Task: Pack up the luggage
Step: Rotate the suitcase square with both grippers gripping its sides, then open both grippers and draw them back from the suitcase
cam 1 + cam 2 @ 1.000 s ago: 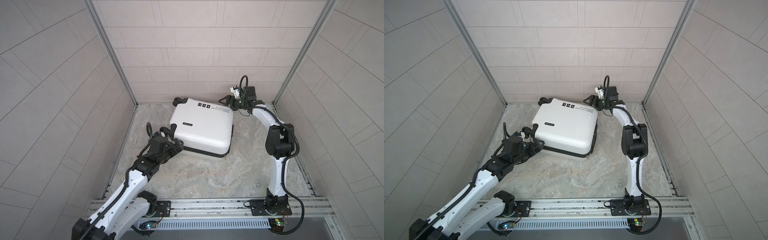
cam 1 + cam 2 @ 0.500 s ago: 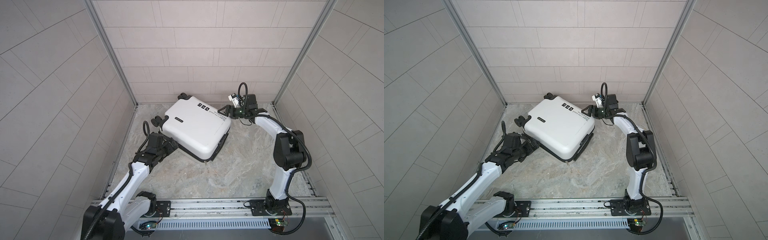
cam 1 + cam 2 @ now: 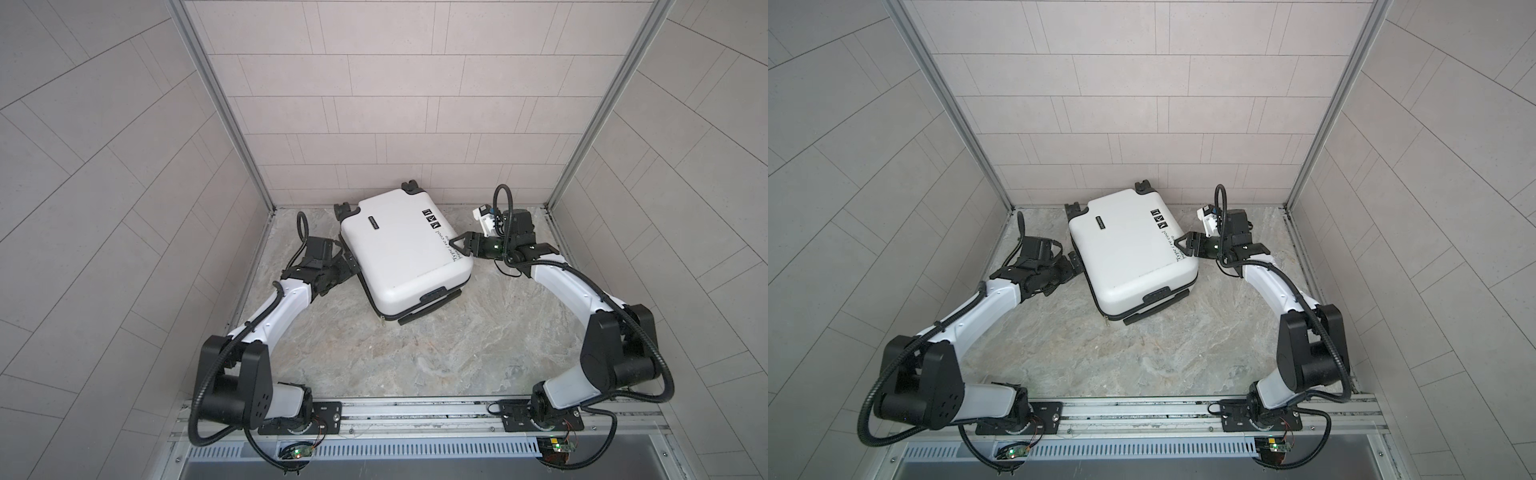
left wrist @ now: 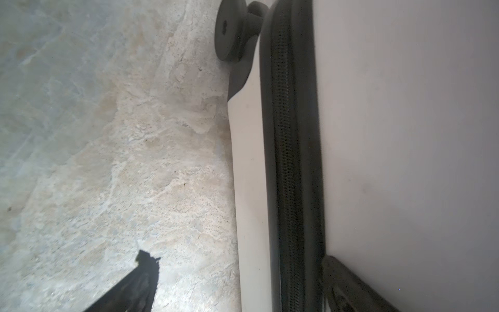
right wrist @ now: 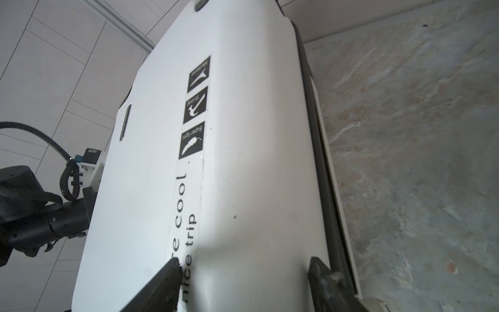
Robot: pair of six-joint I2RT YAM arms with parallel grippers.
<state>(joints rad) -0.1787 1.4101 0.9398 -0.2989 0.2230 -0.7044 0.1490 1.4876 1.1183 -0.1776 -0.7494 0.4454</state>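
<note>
- Luggage (image 3: pixel 407 249) is zipped shut and lying flat on the marble-patterned desk (image 3: pixel 395 361). It sits close to the back wall (image 3: pixel 415 124) at a slant, and both top views agree (image 3: pixel 1133 249).
- Two black wheels (image 3: pixel 343 209) sit at the end nearest that wall, and the black handle (image 3: pixel 435 295) faces the front rail (image 3: pixel 415 409).
- Now the left end effector (image 3: pixel 351 266), down low at the luggage's left flank. Its jaws are spread wide, released, with nothing clamped, and it shows again in a top view (image 3: pixel 1073 264).
- Its wrist camera looks along that flank (image 4: pixel 405 135) with the end effector (image 4: pixel 237 259) at the near edge. One finger (image 4: pixel 140 283) hangs over bare desk while the other finger (image 4: pixel 348 286) lies against the white upper shell.
- Black zipper trim (image 4: pixel 289 162) runs between those two fingers, with one wheel (image 4: pixel 229 29) at the far end.
- Across to the right end effector (image 3: pixel 457 245), sitting at the luggage's right edge beside the lettering. Its jaws are parted and it is gripping nothing (image 3: pixel 1183 243).
- Wrist camera there (image 5: pixel 245 262) shows both fingers over the white shell (image 5: pixel 243 162). One fingertip (image 5: pixel 162 286) is by the words "nice trip" (image 5: pixel 189 232) and the other (image 5: pixel 329 286) is at the zipper edge.
- Touching or pressing? I cannot tell.
- Three black stickers (image 5: pixel 195 108) line up along the shell beyond the lettering.
- So one arm is on each side, with the case between them.
</note>
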